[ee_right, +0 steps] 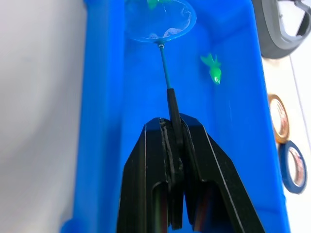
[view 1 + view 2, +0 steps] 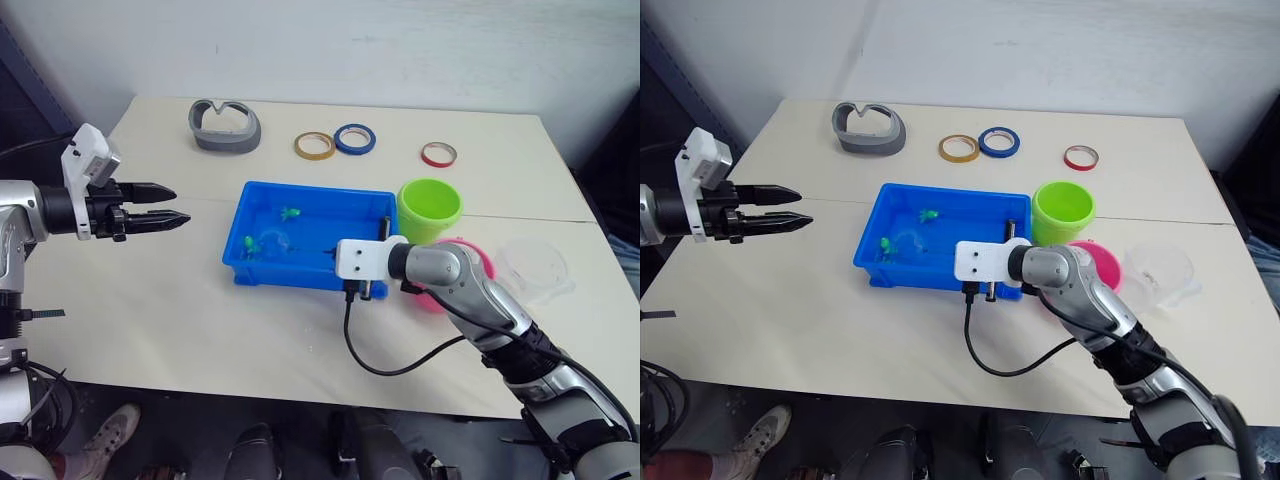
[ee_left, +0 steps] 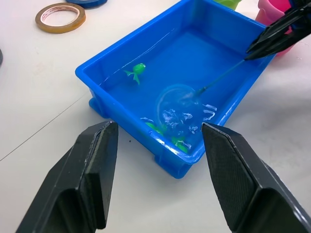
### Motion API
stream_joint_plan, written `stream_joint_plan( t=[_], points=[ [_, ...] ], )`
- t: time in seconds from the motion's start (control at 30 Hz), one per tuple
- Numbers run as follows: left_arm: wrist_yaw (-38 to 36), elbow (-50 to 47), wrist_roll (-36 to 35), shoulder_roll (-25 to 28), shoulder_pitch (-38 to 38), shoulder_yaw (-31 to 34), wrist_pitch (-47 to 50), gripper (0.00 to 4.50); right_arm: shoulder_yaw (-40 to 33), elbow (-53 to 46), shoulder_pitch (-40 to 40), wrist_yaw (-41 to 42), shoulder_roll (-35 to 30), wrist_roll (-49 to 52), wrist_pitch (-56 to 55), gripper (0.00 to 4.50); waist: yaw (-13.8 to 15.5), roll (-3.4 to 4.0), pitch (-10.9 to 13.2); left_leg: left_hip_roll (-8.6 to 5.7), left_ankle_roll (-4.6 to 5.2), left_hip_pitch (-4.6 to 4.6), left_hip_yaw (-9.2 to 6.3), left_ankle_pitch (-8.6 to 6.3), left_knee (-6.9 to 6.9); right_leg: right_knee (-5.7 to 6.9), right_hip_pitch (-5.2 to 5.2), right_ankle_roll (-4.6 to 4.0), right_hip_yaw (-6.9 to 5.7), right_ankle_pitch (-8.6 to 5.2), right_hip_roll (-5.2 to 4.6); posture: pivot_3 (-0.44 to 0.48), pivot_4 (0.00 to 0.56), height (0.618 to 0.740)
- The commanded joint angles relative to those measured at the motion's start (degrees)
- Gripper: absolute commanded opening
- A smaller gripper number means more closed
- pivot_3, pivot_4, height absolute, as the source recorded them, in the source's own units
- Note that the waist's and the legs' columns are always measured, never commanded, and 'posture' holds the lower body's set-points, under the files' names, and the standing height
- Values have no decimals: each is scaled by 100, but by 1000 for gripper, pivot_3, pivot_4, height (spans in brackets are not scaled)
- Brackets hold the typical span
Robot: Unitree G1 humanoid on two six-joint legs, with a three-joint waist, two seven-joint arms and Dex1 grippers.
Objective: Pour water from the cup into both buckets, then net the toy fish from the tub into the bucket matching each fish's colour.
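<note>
The blue tub (image 2: 300, 278) holds water and sits mid-table. My right gripper (image 1: 174, 127) is shut on the thin dark stick of the net, at the tub's right end. The net hoop (image 2: 275, 241) is down in the water near the tub's left front corner. One green fish (image 2: 291, 213) floats toward the back, and another green fish (image 2: 249, 245) lies beside the hoop. My left gripper (image 2: 178, 203) hovers open and holds nothing, left of the tub. The lime green bucket (image 2: 430, 207) stands right of the tub. My right arm partly hides the pink bucket (image 2: 482, 262). The clear cup (image 2: 535, 268) is at the far right.
Yellow (image 2: 314, 146), blue (image 2: 355, 139) and red (image 2: 438, 154) tape rings lie along the back of the table, with a grey curved object (image 2: 225, 127) at the back left. A black cable (image 2: 380, 368) loops from my right wrist over the front of the table.
</note>
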Motion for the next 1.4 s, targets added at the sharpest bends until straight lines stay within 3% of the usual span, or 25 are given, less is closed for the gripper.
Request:
stream_joint_plan(
  t=[0.03, 0.43, 0.67, 0.9, 1.1, 1.4],
  points=[
    [-2, -186, -151, 176, 21, 213, 19, 3023, -160, -59, -113, -46, 14, -95, -157, 0, -1, 0, 0, 0, 0, 0, 0, 0, 0, 0, 0, 0, 0, 0, 0, 0, 150, 693],
    [0, -170, -186, 170, 1, 176, 2, 3023, -99, -677, 175, 495, 192, 309, -111, 0, -2, 0, 0, 0, 0, 0, -1, 0, -1, 1, 0, 0, -1, 0, 1, 0, 150, 693],
    [35, -213, -203, 129, 33, 183, 9, 3023, -488, -1109, 148, 980, 377, 1124, 1332, 0, -1, -1, -1, 1, 0, 1, -2, 0, 0, 1, 1, 0, -1, 0, 0, 0, 150, 693],
    [69, -228, -211, 92, 30, 166, 4, 3023, -588, -942, 76, 716, 723, 1438, 2911, 0, -8, -1, -1, 2, 0, 2, -2, 0, -1, 2, 0, -1, -1, 0, 0, 0, 150, 693],
    [53, -289, -280, 85, 29, 152, 73, 3023, -910, -766, -137, 397, 897, 1715, 3664, 0, -7, -1, -1, 1, 0, 1, -2, 0, 0, 1, 1, -1, -1, 0, -1, 0, 150, 693],
    [7, -279, -381, -48, -149, 25, 106, 3023, -1508, -1138, -485, 282, 559, 2376, 4460, 0, 10, -1, -1, 0, 0, -1, -4, 0, -3, -2, 0, -1, -2, 1, -1, 0, 150, 693]
  ],
)
